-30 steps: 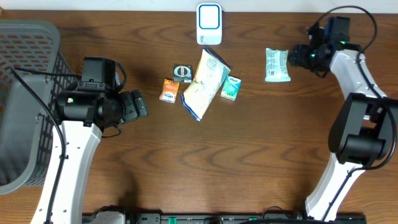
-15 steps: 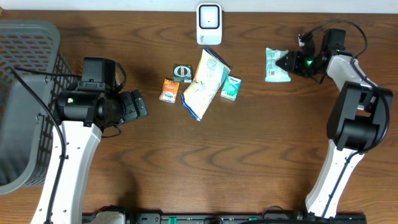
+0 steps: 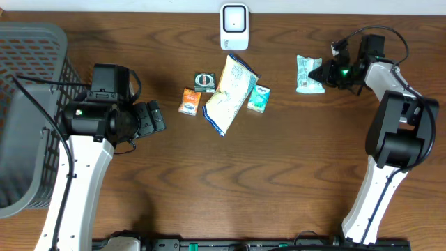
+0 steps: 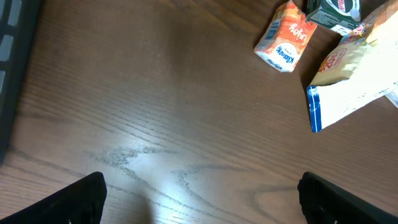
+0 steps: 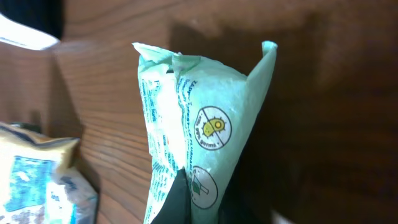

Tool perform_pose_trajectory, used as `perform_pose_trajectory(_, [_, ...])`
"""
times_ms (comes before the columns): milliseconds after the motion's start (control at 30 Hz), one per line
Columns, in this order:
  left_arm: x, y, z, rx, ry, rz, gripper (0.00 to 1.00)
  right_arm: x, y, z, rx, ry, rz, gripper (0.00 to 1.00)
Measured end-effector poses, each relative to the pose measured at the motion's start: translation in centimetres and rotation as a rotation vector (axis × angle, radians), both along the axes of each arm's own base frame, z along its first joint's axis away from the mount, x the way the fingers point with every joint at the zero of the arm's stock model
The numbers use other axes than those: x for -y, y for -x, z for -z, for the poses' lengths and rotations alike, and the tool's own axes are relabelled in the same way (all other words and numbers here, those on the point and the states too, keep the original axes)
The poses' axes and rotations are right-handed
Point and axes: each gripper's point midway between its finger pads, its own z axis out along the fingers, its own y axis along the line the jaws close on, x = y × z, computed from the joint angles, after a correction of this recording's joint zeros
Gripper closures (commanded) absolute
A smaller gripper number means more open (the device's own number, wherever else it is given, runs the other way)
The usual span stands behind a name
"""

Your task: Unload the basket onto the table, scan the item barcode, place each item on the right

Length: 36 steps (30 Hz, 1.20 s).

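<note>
At the far right of the bench (image 3: 279, 195), the right tool (image 3: 322, 71) is pinching one edge of the pack (image 3: 306, 73), which looks creased where it is held. The left tool (image 3: 155, 117) hangs spread wide over bare wood, left of the snack bag (image 3: 230, 94). The pinch looks thin, so the soft pack may slip free. It may also fold and hide its barcode from the scanner (image 3: 234, 26).

Grey plastic basket (image 3: 31, 42) at far left edge of the wooden table (image 3: 244, 181). Cluster at upper centre: orange pack (image 3: 189, 102), small dark box (image 3: 204, 81) just above it, big white-and-yellow bag (image 3: 230, 94) lying tilted, teal pack (image 3: 258, 98) against its right side. Orange pack and dark box touching; the box's right edge meets the bag.
</note>
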Motion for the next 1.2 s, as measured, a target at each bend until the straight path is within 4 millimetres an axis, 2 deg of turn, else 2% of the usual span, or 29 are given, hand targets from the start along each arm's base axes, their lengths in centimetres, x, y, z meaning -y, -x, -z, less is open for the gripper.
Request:
perform_pose_trajectory(200, [0.0, 0.0, 0.0, 0.000, 0.000, 0.000, 0.02, 1.2, 0.8, -1.9, -0.016, 0.265, 0.029, 0.99])
perform_pose_trajectory(300, [0.0, 0.0, 0.0, 0.000, 0.000, 0.000, 0.02, 1.1, 1.0, -2.9, -0.009, 0.431, 0.019, 0.99])
perform_pose_trajectory(500, [0.0, 0.0, 0.0, 0.000, 0.000, 0.000, 0.02, -0.2, 1.9, -2.3, -0.033, 0.771, -0.024, 0.99])
perform_pose_trajectory(733, [0.0, 0.0, 0.0, 0.000, 0.000, 0.000, 0.02, -2.0, 2.2, -3.6, 0.016, 1.160, -0.038, 0.99])
perform_pose_trajectory(867, [0.0, 0.0, 0.0, 0.001, 0.000, 0.000, 0.02, -2.9, 2.5, -2.9, 0.016, 1.251, -0.066, 0.99])
perform_pose_trajectory(1000, [0.0, 0.0, 0.0, 0.000, 0.000, 0.000, 0.02, -3.7, 2.9, -2.7, 0.018, 1.297, -0.091, 0.89])
perform_pose_trajectory(1100, [0.0, 0.0, 0.0, 0.000, 0.000, 0.000, 0.02, -5.1, 3.3, -2.4, 0.021, 1.284, -0.132, 0.81])
perform_pose_trajectory(1200, [0.0, 0.0, 0.0, 0.000, 0.000, 0.000, 0.02, -7.4, 3.8, -1.9, 0.034, 1.234, -0.188, 0.66])
